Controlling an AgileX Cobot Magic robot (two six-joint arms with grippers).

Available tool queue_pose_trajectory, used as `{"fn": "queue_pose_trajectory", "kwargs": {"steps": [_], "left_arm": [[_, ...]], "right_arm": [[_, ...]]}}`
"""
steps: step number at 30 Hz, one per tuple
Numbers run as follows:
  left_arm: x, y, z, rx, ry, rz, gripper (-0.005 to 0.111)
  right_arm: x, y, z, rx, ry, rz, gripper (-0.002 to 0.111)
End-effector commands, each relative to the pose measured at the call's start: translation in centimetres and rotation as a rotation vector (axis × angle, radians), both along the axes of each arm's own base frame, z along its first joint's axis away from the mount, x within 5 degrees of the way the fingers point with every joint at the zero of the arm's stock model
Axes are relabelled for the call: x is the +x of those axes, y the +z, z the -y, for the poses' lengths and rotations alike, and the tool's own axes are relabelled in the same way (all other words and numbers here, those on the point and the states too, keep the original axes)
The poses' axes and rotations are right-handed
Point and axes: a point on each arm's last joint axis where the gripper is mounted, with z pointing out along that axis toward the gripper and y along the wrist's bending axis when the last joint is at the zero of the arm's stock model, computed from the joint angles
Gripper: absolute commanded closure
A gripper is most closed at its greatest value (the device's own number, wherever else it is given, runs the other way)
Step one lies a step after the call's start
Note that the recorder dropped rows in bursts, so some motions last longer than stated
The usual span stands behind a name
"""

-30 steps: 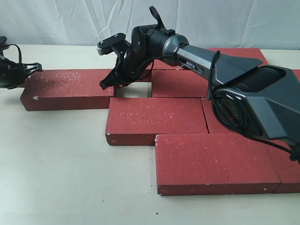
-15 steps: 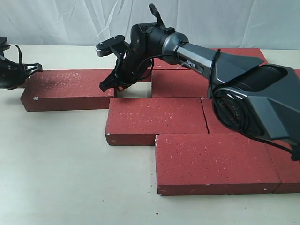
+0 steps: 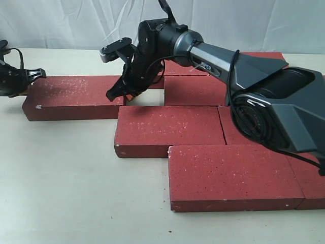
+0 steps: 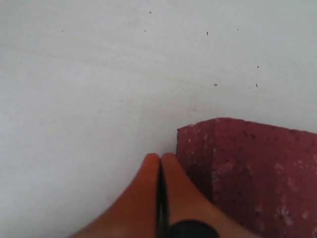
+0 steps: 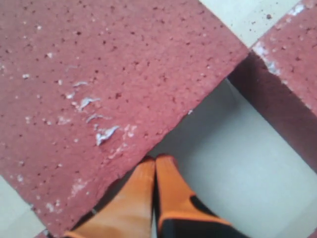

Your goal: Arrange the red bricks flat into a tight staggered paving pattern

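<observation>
Jaws clenched empty: left gripper (image 4: 159,166), right gripper (image 3: 112,94). Right has edged left beside the upper-left brick (image 3: 71,96); its gap remains.

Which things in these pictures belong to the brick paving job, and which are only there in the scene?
Belong to the job:
red bricks
left gripper, shut
right gripper, shut

Only there:
white cloth behind
table under the bricks

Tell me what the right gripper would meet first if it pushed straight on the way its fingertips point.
The end of the leftmost red brick: the shut right gripper points straight at its edge and seems almost on it already, though actual contact is unclear.
</observation>
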Motion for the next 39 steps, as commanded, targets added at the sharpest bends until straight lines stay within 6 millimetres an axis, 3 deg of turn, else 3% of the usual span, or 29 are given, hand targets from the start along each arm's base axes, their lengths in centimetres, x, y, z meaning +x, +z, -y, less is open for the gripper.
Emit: {"fn": "queue_pose_trajectory", "kwargs": {"steps": [1, 10, 14, 20, 31, 39], "left_arm": [[0.1, 0.0, 0.2, -0.025, 0.004, -0.004, 0.107], [0.1, 0.0, 0.2, -0.025, 0.004, -0.004, 0.107], [0.1, 0.0, 0.2, -0.032, 0.009, -0.004, 0.107], [0.1, 0.0, 0.3, -0.033, 0.008, -0.005, 0.107], [0.0, 0.0, 0.4, -0.043, 0.0, -0.013, 0.107], [0.0, -0.1, 1.5, -0.062, -0.018, -0.02, 0.107]], "right_arm": [[-0.4, 0.7, -0.1, -0.004, 0.018, -0.01, 0.109], [-0.2, 1.3, 0.1, -0.018, 0.018, 0.012, 0.109], [0.4, 1.7, 1.0, -0.106, -0.019, 0.087, 0.109], [0.5, 3.9, 1.7, -0.147, -0.057, 0.137, 0.109], [-0.6, 7.8, 2.5, -0.145, -0.057, 0.129, 0.109], [-3.2, 9.2, 4.0, -0.119, -0.045, 0.133, 0.109]]}}
